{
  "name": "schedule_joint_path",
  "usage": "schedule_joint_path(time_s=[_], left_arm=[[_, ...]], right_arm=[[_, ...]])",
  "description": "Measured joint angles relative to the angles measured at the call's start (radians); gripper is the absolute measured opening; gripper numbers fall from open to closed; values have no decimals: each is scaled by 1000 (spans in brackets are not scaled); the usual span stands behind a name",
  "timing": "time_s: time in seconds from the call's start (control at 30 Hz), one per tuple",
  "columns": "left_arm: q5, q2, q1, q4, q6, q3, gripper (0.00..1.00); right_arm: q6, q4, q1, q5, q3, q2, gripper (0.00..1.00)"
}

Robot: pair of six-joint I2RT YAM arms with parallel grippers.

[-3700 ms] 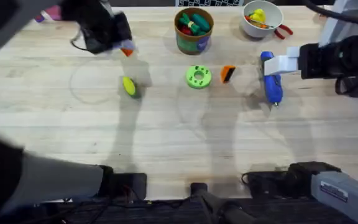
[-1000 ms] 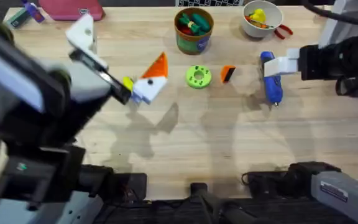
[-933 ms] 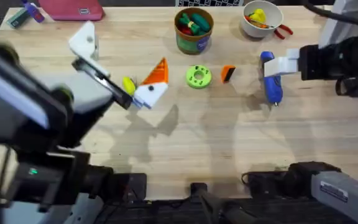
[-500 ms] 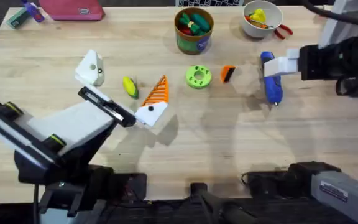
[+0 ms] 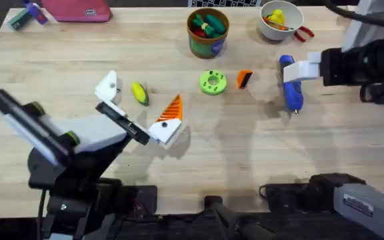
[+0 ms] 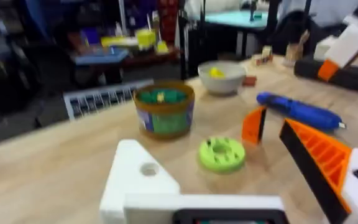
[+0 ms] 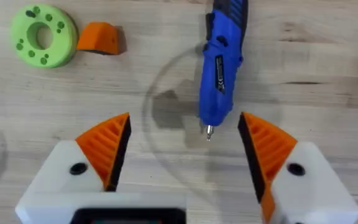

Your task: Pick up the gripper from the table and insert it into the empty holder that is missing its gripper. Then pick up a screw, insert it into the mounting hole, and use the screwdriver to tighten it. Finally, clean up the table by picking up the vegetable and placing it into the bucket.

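My left gripper [image 5: 141, 101] hovers open over the table's [image 5: 245, 160] left half. One finger is the bare white holder [image 5: 107, 87] [image 6: 138, 177]; the other carries an orange wedge [image 5: 171, 110] [image 6: 319, 162]. From above, the yellow-green vegetable [image 5: 139, 93] lies between them on the wood. The loose orange gripper [image 5: 245, 79] [image 6: 253, 124] [image 7: 99, 38] rests beside a green disc [image 5: 212, 82]. My right gripper [image 5: 304, 69] [image 7: 185, 134] is open above the blue screwdriver [image 5: 291, 83] [image 7: 221, 62], its bit tip between the orange pads. The green bucket [image 5: 208, 30] [image 6: 165, 112] stands at the back.
A white bowl [image 5: 281, 19] with a yellow toy and a red tool [image 5: 304, 33] sit at the back right. A pink object [image 5: 79, 10] lies at the back left. The bucket holds red and green toy pieces. Bare wood stretches across the front middle.
My left arm has swung back from the far left toward the front, bringing its open gripper down and rightward around the vegetable. The right arm and all table objects stayed put.
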Motion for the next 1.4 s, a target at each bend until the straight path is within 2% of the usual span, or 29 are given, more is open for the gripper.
schedule_joint_path(time_s=[0.17, 0.3, 0.43, 0.63, 0.8, 1.07, 1.4], left_arm=[[0, 0, 0, -144, -3, 0, 987], [11, 0, 0, -150, 0, 1, 986], [72, 0, 0, -151, 28, 1, 985], [210, 0, 0, -161, 40, 2, 987], [265, 0, 0, -165, 39, 2, 986], [290, 0, 0, -167, -15, 2, 985], [292, 0, 0, -168, -27, 2, 985]], right_arm=[[0, 0, 0, 0, 0, 0, 994], [0, 0, 0, 0, 0, 0, 994], [0, 0, 0, 0, 0, 0, 994], [0, 0, 0, 0, 0, 0, 994], [0, 0, 0, 0, 0, 0, 994], [0, 0, 0, 0, 0, 0, 994], [0, 0, 0, 0, 0, 0, 994]])
